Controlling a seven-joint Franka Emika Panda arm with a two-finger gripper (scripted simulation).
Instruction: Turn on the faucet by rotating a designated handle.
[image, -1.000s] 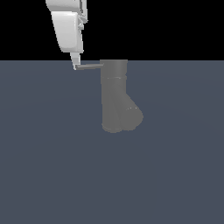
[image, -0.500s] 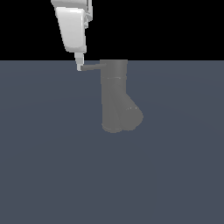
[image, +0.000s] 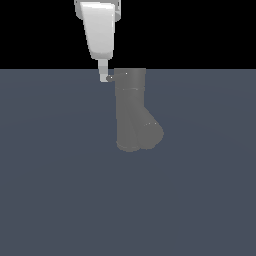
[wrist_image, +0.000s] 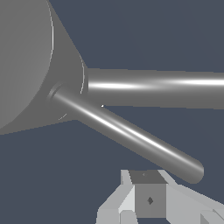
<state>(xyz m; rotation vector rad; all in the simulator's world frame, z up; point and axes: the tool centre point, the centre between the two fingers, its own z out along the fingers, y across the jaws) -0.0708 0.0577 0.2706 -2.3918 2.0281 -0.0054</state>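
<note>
- Pincer (image: 105, 76) hangs at the faucet's (image: 132, 112) top, on the exterior view's left, its tip against the handle (image: 110, 78); whether it's spread or pinching, I cannot tell.
- Faucet stands upright on the flat slate desk (image: 50, 190): matte grey cylinder with a fat Y-stub.
- Wrist view: handle (wrist_image: 127, 133) is a slim, glossy rod; white pincer (wrist_image: 151, 199) sits near its rounded free end.
- Best bet: push sideways near that end, steadily, since the smooth metal may slip.

We see faucet (image: 131, 112) matte grey, plain, no pattern. Handle (wrist_image: 131, 133) light grey metallic, with bright white highlight stripe. End effector (image: 103, 76) white with pale grey shading. Counter (image: 55, 190) dark slate blue; background above black.
</note>
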